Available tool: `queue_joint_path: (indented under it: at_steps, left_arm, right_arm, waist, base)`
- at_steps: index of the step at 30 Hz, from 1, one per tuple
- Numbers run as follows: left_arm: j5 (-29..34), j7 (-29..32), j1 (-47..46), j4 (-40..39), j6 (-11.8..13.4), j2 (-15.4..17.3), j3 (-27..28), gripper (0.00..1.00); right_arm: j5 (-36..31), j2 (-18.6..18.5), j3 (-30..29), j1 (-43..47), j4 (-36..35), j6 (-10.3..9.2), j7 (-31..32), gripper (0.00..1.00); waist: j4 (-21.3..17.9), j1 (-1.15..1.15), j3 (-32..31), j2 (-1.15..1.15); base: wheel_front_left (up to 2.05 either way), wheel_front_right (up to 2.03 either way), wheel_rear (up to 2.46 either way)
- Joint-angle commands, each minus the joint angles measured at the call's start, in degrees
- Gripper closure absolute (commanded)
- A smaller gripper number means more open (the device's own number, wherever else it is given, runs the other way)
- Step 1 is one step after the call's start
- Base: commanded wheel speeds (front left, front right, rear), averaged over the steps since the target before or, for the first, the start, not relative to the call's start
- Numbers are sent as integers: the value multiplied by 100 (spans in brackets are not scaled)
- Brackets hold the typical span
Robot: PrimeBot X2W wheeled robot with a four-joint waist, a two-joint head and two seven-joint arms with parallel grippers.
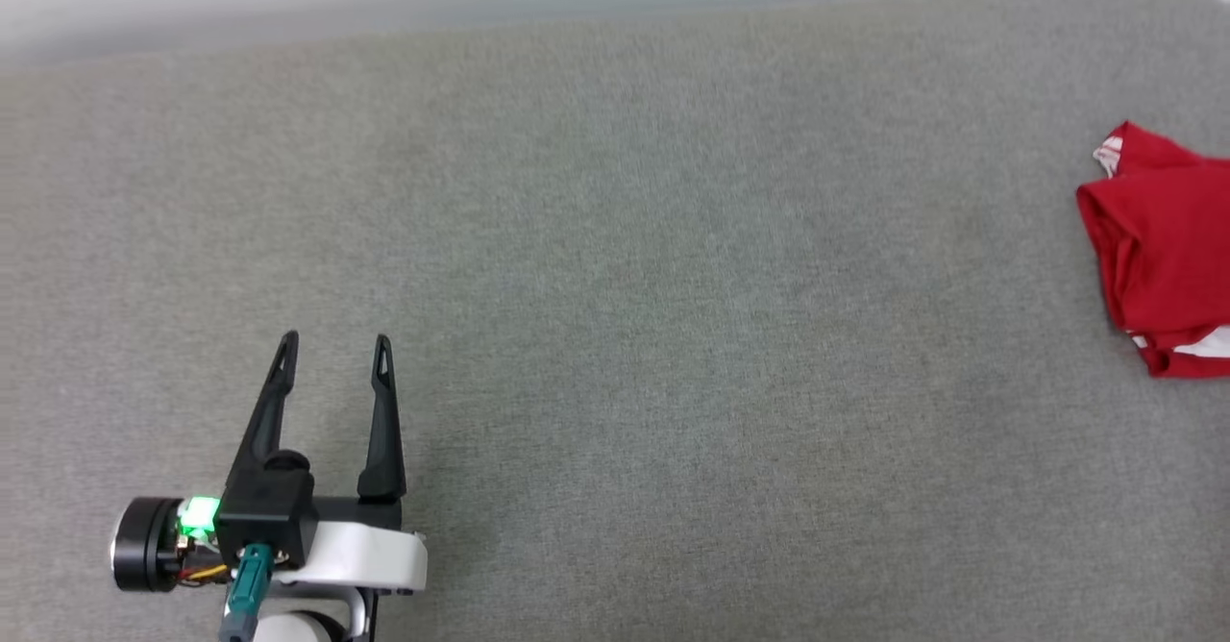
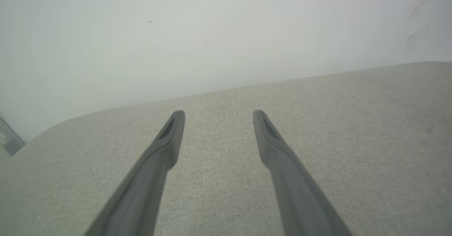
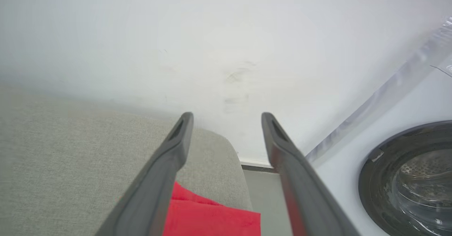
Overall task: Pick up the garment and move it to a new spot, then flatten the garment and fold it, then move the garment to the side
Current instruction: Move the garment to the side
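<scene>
You've got left gripper (image 1: 334, 344) fingers wide open & empty, near-left over grey cushion (image 1: 673, 334); right gripper (image 3: 226, 123) fingers open too, nothing held, above garment (image 1: 1168, 248) at rt edge.

Grey fabric surface (image 1: 615, 286), red garment (image 1: 1168, 248) at right

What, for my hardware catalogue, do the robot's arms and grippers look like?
The left gripper has two tapering dark fingers with slotted tips, a black base with a green light, a teal plug, coloured wires and a white wrist shell. The right gripper has matching fingers.
</scene>
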Motion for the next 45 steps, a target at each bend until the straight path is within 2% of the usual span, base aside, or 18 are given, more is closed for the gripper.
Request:
queue_joint_path:
  at_steps: [1, 7, 14, 17, 26, 34, 45]
  left_arm:
    - [-22, -13, 100, 36, 18, -39, 8, 0]
    - [-72, -12, 333, 169, 28, -94, 40, 0]
    - [-113, -12, 589, 315, 4, -130, 82, 0]
    - [-125, -12, 685, 365, -23, -133, 94, 0]
    - [-125, -12, 806, 492, -54, -165, 102, 0]
    - [-169, -12, 866, 478, -110, -216, 122, 0]
    - [-218, -12, 1059, 411, -197, -267, 159, 0]
  right_arm:
    - [-40, 165, 17, 187, -173, -7, -219, 0]
    - [-20, 789, 29, 745, -894, -7, -960, 0]
    - [-97, 1575, 204, 1458, -1503, -7, -1318, 0]
    - [-150, 1904, 289, 1759, -1636, -7, -1351, 0]
    - [-193, 2567, 207, 2711, -1645, -7, -1501, 0]
    - [-168, 2897, 86, 3438, -1550, -6, -1605, 0]
    - [-237, 3182, -42, 4311, -2119, -6, -1642, 0]
  waist:
    - [96, 1, -290, 0]
    - [272, 1, -734, 0]
    - [487, 1, -1154, 0]
    - [571, 1, -1283, 0]
    - [710, 1, -1498, 0]
    - [661, 1, -1621, 0]
    - [599, 1, -1806, 0]
  base:
    - [0, 0, 0]
    - [0, 0, 0]
    - [0, 0, 0]
    - [0, 0, 0]
    - [0, 0, 0]
    - [0, 0, 0]
    - [0, 0, 0]
